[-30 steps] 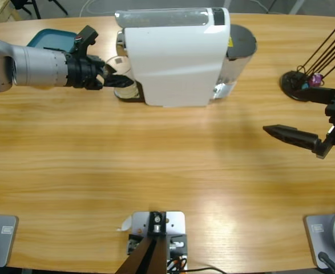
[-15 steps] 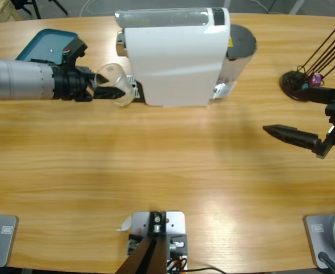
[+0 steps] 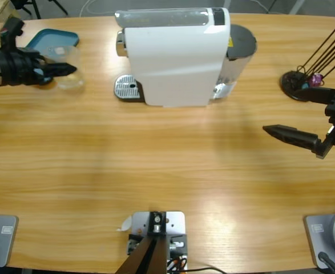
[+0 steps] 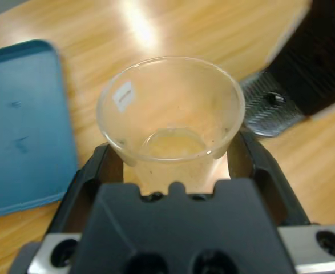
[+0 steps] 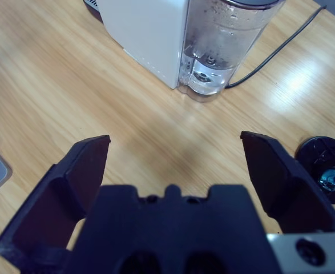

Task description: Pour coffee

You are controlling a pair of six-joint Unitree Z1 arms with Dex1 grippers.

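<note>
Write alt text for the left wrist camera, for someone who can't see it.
The left claw grips a clear cup holding a shallow pool of pale amber coffee, above a wooden table. A blue tray lies to the picture's left and a metal drip grate to its right.

Left arm: silver-grey, enters at 9 o'clock edge of high view, upper left; forearm level, pointing toward 3 o'clock.
Left gripper (image 3: 61, 69): black jaws clamped either side of clear tumbler (image 4: 171, 123), held off the table, upright in the wrist view.
Right arm: enters at 3 o'clock edge of high view, mid-height; black wrist block only partly visible.
Right gripper (image 5: 174, 149): jaws spread wide, nothing between them; in high view one jaw points toward 9 o'clock, above bare table.
</note>
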